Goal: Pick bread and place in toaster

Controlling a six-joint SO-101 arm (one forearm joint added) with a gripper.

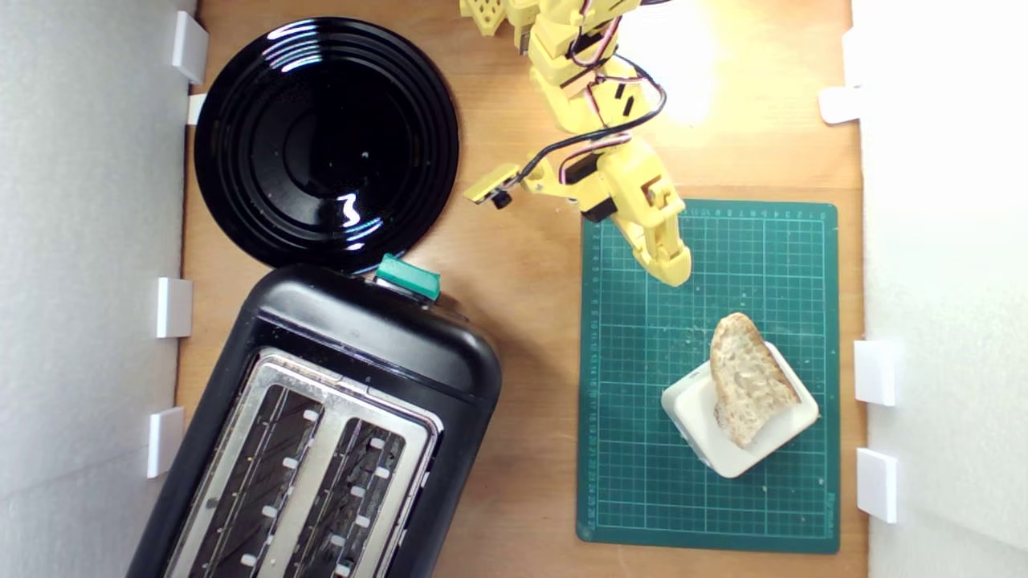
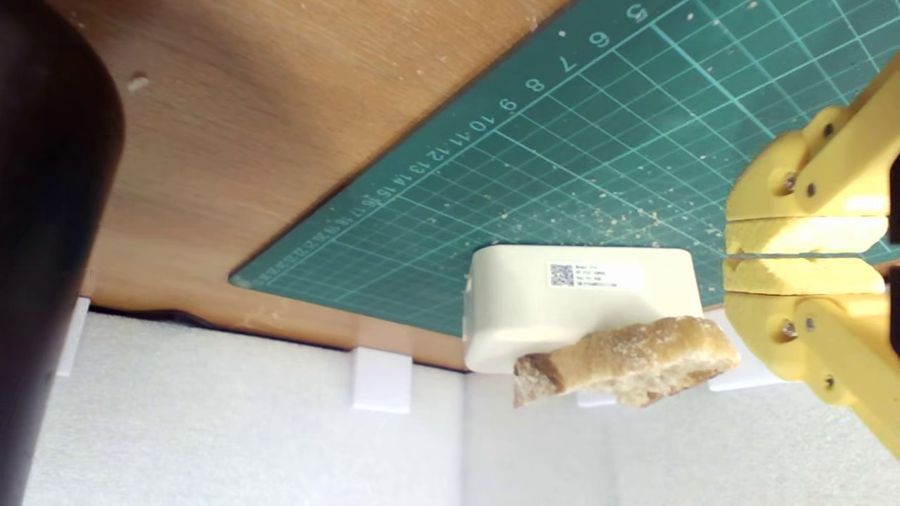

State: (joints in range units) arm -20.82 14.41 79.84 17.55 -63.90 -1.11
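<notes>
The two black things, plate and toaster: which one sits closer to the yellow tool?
The round glossy plate. Its rim lies nearer the tool than the toaster, the boxy one with two metal-edged slots.

Below me is a wooden tabletop (image 1: 530,337). Directly on it, in the exterior view, lie a glossy black plate (image 1: 325,144) at upper left, the black toaster (image 1: 321,433) just below it, their edges overlapping, and a green cutting mat (image 1: 642,449) at right, dusted with crumbs.
</notes>
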